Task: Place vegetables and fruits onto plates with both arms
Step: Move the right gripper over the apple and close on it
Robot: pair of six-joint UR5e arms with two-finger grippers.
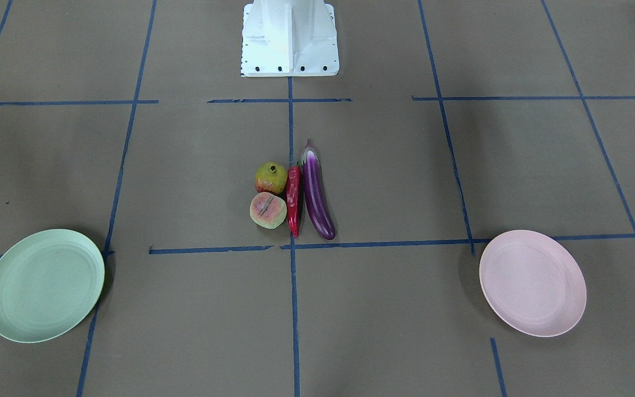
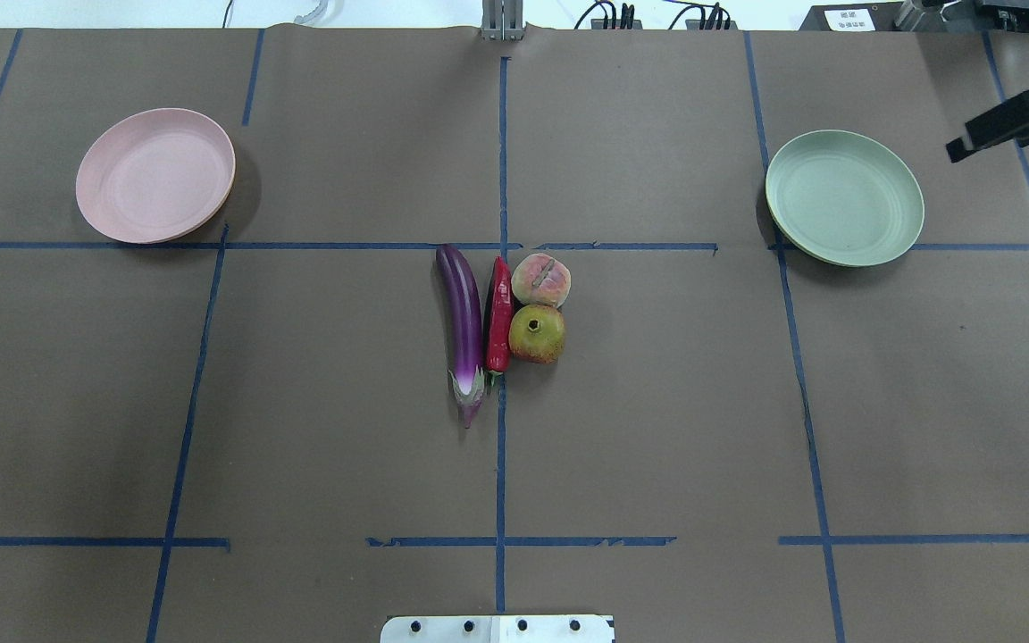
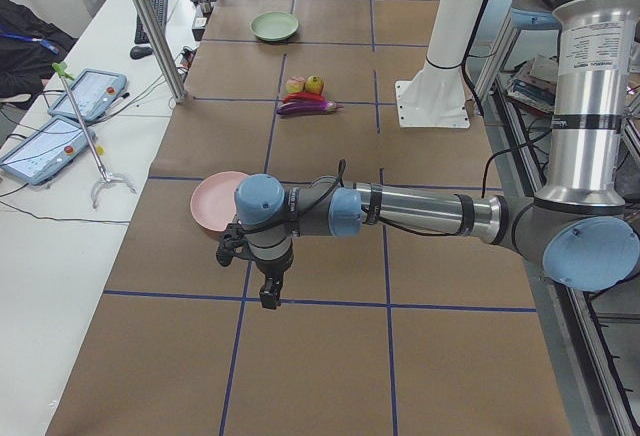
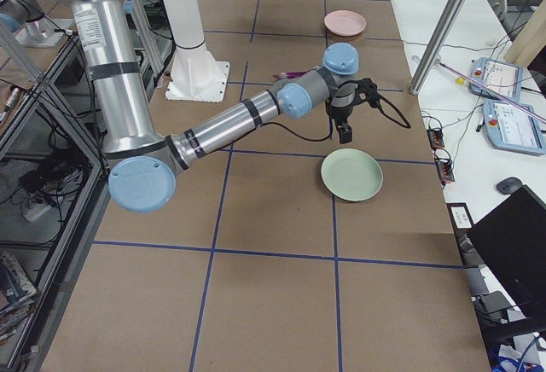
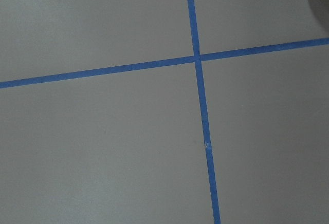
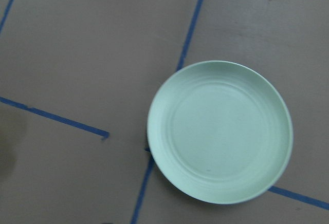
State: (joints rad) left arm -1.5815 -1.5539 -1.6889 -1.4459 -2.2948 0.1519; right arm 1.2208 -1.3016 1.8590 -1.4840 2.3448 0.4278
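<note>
The purple eggplant (image 1: 317, 193) (image 2: 465, 326), red chili (image 1: 294, 198) (image 2: 500, 317), pomegranate (image 1: 271, 177) (image 2: 538, 334) and peach-like fruit (image 1: 268, 210) (image 2: 541, 279) lie side by side at the table's middle. The pink plate (image 2: 155, 175) (image 1: 532, 283) and the mint green plate (image 2: 843, 197) (image 6: 220, 131) are bare. My left gripper (image 3: 270, 296) hangs above the table beside the pink plate (image 3: 215, 201); I cannot tell its state. My right gripper (image 2: 957, 150) (image 4: 344, 133) hovers beside the green plate (image 4: 351, 174); I cannot tell its state.
The white robot base (image 1: 290, 38) stands behind the produce. Blue tape lines (image 5: 198, 59) cross the brown table cover. Tablets and cables lie on a side bench (image 3: 60, 126) beyond the far edge.
</note>
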